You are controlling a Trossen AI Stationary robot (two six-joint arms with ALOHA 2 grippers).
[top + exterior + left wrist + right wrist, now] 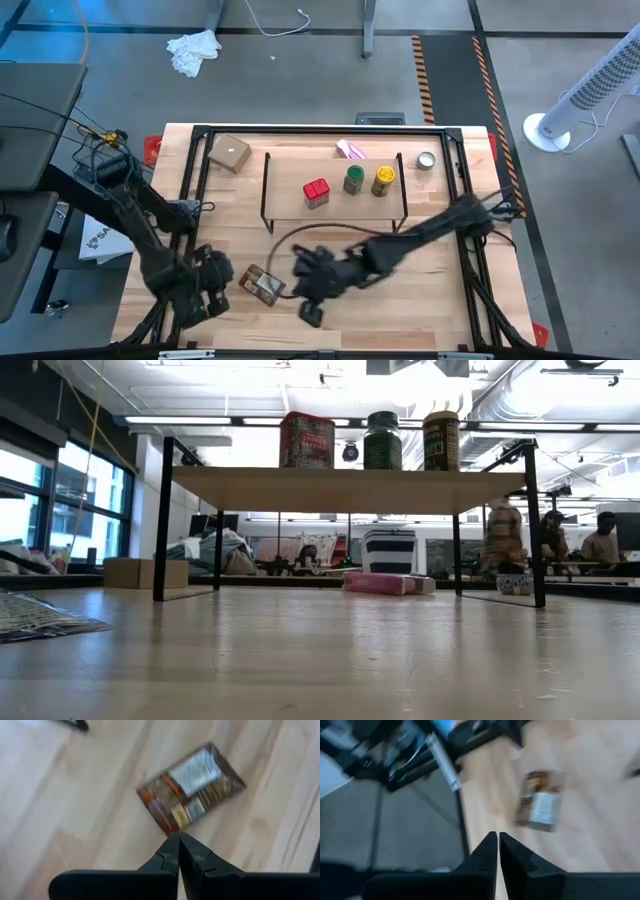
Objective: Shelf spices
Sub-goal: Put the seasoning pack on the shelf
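The red boxy container, the green-lidded jar and the yellow jar stand upright on the shelf's plank; the low view shows them on the shelf too. The flat orange-brown packet lies flat on the table near the front left, and it also shows in the low view. My left gripper is shut just left of the packet. My right gripper is shut just right of the packet. Neither gripper shows in the low view.
A tan cardboard box, a pink-purple packet and a small silver tin lie behind the shelf. The table's front edge is close to both grippers. People sit in the room beyond the table.
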